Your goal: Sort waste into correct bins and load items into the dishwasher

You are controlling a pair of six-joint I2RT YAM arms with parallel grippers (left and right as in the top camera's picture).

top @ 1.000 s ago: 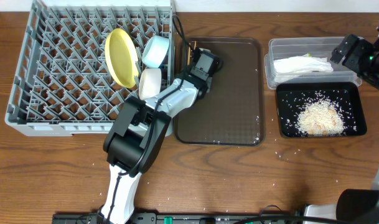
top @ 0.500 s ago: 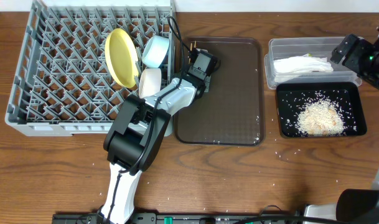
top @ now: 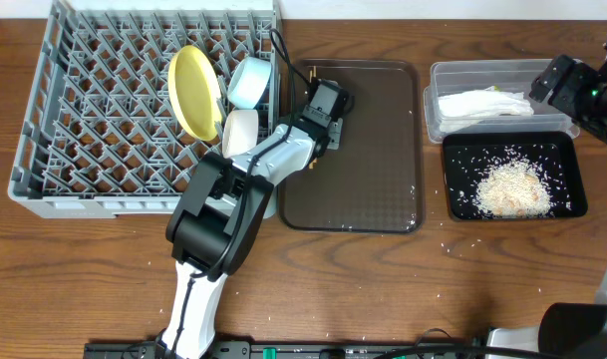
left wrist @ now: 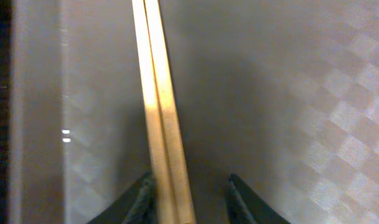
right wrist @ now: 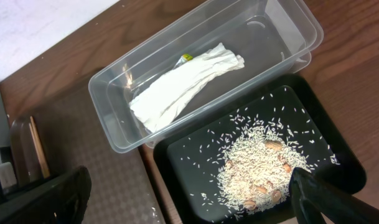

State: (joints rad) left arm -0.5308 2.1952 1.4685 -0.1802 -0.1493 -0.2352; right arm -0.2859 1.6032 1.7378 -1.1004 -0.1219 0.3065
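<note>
Two thin wooden chopsticks [left wrist: 161, 112] lie side by side near the left edge of the big dark brown serving tray [left wrist: 289, 93]. The left hand [left wrist: 192, 183] sits low over them with its fingers partly parted. One finger is right against the sticks and the other stands clear of them, so nothing is gripped. The wrist view is blurred and cuts off both ends of the sticks and all but the fingertips. From overhead, the arm's own wrist covers that hand.

Over at the right, the right hand [right wrist: 190, 177] hangs wide open and empty above the bins. A crumpled white paper napkin [right wrist: 177, 87] lies in the clear plastic rectangular tub [right wrist: 108, 106], and only a corner of a yellow-green wrapper [right wrist: 187, 58] peeks from under it. The shallow black rectangular tray [right wrist: 183, 168] just beside the tub holds loose white rice grains [right wrist: 257, 162]. A few brownish bits among them are too small to make out.

On the bench [top: 383, 289], the large grey plastic dish rack [top: 104, 150] holds a round yellow plate [top: 193, 90] on edge, a light blue bowl [top: 250, 82] and a white bowl [top: 240, 132]. The arm partly hides the white bowl.
</note>
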